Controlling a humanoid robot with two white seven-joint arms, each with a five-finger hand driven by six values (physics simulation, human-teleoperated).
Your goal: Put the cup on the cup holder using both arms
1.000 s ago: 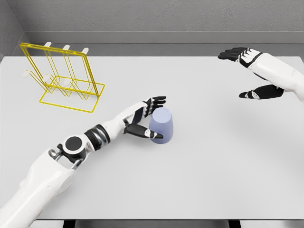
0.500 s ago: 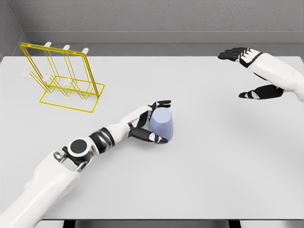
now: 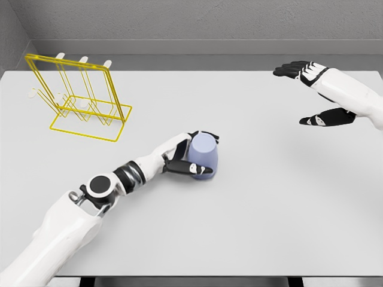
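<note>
One hand point(image 3: 190, 156) around mid-table cup point(image 3: 203, 156)

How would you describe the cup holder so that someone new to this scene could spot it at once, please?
Start from the white table and look to its far left corner. There stands the cup holder, a frame of thin yellow wire with white-tipped prongs along its top. It is the only wire object in view, well apart from the lavender cup that the left hand grips near the table's middle.

Cup point(image 3: 203, 156) lavender-blue; cup holder point(image 3: 78, 95) yellow wire, white tips; table point(image 3: 251, 203) pale grey; arms white, fingers black.
</note>
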